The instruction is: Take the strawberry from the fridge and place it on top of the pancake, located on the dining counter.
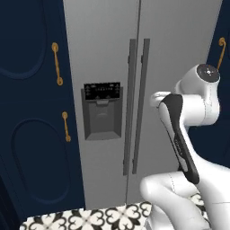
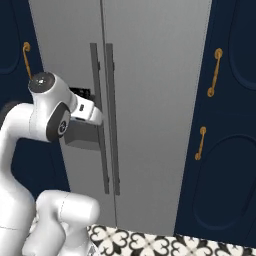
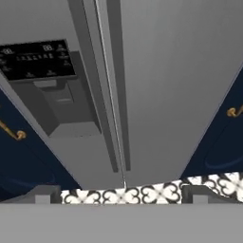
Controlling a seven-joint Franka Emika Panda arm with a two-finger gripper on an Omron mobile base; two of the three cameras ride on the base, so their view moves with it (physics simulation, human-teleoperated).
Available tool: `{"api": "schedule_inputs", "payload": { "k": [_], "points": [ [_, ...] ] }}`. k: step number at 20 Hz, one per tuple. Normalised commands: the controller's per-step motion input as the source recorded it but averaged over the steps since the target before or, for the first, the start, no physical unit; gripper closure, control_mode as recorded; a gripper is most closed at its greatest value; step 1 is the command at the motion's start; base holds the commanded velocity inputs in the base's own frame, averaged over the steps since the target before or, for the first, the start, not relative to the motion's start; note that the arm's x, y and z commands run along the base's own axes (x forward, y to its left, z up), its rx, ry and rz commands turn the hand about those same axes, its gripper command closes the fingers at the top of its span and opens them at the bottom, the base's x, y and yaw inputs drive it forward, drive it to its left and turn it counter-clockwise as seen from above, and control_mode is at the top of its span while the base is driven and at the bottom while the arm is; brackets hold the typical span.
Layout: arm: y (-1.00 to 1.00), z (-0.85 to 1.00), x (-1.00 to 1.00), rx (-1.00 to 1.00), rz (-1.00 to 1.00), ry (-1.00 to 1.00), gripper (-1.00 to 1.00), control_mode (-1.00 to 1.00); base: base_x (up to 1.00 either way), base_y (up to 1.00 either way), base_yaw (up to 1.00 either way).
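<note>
The light grey fridge stands straight ahead with both doors closed. Its two long vertical handles meet at the centre seam. The black-panelled dispenser recess is set in the left door. My gripper is open, its fingertips wide apart with nothing between them. It points at the lower part of the doors, a short way off and touching nothing. The strawberry, the pancake and the dining counter are out of view.
Navy cabinets with brass handles flank the fridge on the left and right. Black-and-white patterned floor tiles run along the fridge's foot. My folded white arm fills the space before the right door.
</note>
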Motion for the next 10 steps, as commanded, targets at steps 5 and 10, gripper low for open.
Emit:
{"api": "schedule_inputs", "payload": {
  "k": [5,10],
  "points": [
    [0.0,-0.14,1.0,-0.08,0.0,0.0,-1.0,-1.0,0.0,0.0,0.0],
    [-0.08,-0.15,0.83,0.0,0.08,-0.02,-1.0,-1.0,0.0,0.0,0.0]
  ]
}}
